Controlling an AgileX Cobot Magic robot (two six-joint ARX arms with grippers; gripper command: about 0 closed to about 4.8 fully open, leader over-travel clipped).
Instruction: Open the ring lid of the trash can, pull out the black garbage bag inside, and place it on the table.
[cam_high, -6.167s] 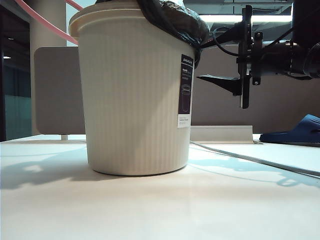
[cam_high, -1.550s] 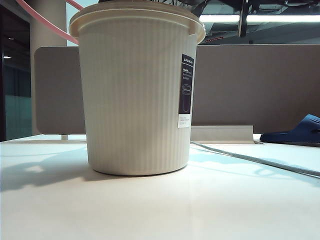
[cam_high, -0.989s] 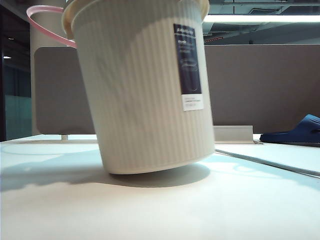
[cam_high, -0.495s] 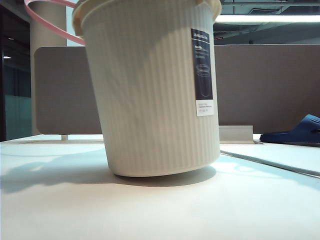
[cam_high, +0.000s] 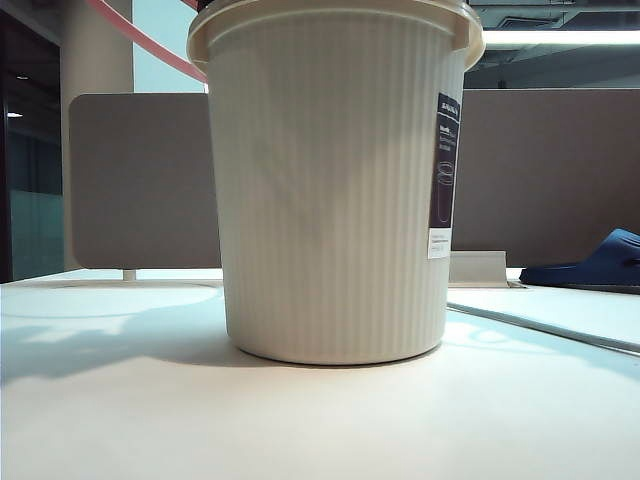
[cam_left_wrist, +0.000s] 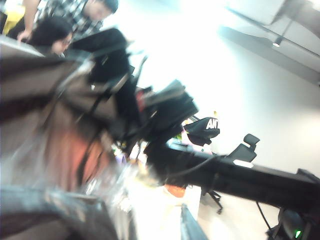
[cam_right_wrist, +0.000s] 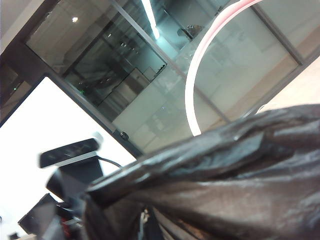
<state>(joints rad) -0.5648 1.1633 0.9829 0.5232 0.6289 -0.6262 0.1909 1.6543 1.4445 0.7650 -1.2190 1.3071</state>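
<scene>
The black garbage bag (cam_right_wrist: 225, 170) fills the lower right of the right wrist view, apparently held by the clamped right tool, off-frame; the trash can (cam_high: 335, 190) stands mid-desk (cam_high: 300, 420), ring lid (cam_high: 140, 40) raised. Left tool's state unclear — blurred. Risk: snagged bag tips the can.

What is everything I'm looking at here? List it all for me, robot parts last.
Cream-white ribbed plastic trash can: one, upright at the middle of the table.
Salmon-pink plastic ring lid: one, raised behind the can's rim, upper left.
Crinkled glossy black garbage bag: one, filling the lower right of the right wrist view.
Smooth white table: one, under the can.
Brown-grey partition panel: one, behind the can.
Dark blue slipper: one, far right on the table.
Left gripper: not visible; its wrist view is blurred.
Right gripper: not visible itself; the bag covers the lower part of its view.
</scene>
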